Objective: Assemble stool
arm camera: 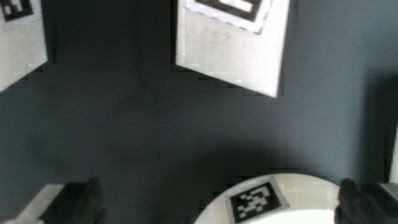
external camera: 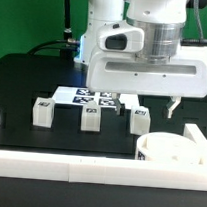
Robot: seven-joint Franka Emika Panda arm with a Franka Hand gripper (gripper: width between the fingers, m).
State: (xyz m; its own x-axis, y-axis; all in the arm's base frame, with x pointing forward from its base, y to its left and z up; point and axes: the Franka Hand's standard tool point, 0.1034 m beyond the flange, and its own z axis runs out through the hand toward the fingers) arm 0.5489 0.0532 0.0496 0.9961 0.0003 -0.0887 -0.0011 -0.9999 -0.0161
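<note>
Stool parts sit loose on a black counter, none of them joined. Three legs stand apart in a row across the middle: one at the exterior view's left, one in the centre and one toward the exterior view's right. Each turns a black-and-white tag upward. The exterior view foreshortens them into short blocks. From the wrist camera the right leg reads as a long rectangle with its tag at one end, so its long axis appears to run near to far along the counter.

Just beyond the row lies the marker board, flat. The seat rests flat at the near corner on the exterior view's right. Its round face is up, its axis is upright, and it sits close to the border bar along the near edge. The wrist view shows a tag on the seat's surface.

The gripper hangs above the counter between the right leg and the seat. Its fingers are spread wide and grasp nothing, with bare counter and the seat's edge showing between them.
</note>
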